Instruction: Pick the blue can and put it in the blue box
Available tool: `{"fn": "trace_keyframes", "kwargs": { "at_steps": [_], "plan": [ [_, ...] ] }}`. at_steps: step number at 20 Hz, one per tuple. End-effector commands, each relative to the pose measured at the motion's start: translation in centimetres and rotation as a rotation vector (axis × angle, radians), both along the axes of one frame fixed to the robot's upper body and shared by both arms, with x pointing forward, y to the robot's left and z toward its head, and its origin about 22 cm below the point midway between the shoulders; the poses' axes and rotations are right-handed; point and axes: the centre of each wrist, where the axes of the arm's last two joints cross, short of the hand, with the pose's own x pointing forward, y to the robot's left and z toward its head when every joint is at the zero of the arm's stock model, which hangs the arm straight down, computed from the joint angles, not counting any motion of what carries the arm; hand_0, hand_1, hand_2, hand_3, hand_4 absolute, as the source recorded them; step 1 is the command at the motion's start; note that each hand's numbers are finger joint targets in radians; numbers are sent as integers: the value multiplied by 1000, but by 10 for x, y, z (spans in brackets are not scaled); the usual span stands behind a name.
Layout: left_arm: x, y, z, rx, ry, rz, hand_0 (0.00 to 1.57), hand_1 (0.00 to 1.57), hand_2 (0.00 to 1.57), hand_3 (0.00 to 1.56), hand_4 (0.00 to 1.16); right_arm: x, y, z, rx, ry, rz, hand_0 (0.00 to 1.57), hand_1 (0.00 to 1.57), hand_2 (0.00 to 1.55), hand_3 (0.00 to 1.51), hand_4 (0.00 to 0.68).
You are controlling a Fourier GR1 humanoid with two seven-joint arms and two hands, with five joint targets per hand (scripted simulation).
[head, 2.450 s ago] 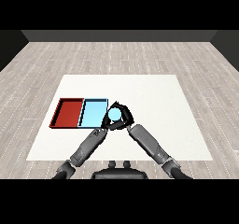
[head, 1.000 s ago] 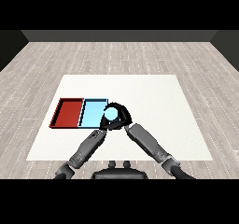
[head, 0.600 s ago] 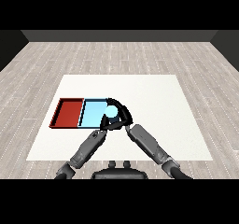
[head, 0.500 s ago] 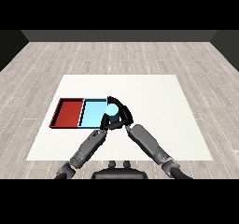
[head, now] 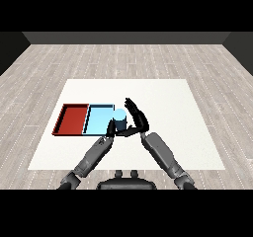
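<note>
The right robot hand (head: 136, 121) had its fingers straight beside the small light blue cylindrical can (head: 119, 119), which stood at the shallow light blue tray's (head: 97, 120) right edge; the left robot hand's (head: 111, 128) fingers could not be told.

Even, diffuse light falls on the white table (head: 163, 102), which reads bright without glare. The wooden floor (head: 74, 58) stays light up to the far wall (itself nearly black). No distinct cast shadows show.

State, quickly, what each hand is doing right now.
Left hand: cannot be told.
Right hand: open, straight fingers beside the light blue cylindrical can.
</note>
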Motion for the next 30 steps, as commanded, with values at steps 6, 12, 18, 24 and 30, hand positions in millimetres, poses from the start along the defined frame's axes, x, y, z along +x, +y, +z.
{"fn": "trace_keyframes", "kwargs": {
  "at_steps": [6, 12, 18, 24, 30],
  "plan": [
    [10, 8, -6, 23, 3, 23, 1571, 1571, 1571, 1494, 1125, -23, -56, 7, 54, -44, -91, 0, 0, 0, 0, 0],
    [14, 39, -7, 82, -5, 64, 1571, 1571, 1571, 1489, 1121, -62, -106, 19, 133, -60, -190, 0, 0, 0, 0, 0],
    [43, 72, 21, 165, 22, 170, 1571, 1571, 1571, 1503, 1134, -44, -142, 23, 128, -102, -308, 0, 0, 0, 0, 0],
    [53, 158, 12, 183, 226, 340, 1571, 1571, 1571, 1503, 1086, -59, -149, 7, 128, -68, -341, 0, 0, 0, 0, 0],
    [77, 176, 7, 268, 360, 407, 1571, 1571, 1571, 1499, 1062, -42, -151, 5, 99, -47, -338, 0, 0, 0, 0, 0]
  ]
}}
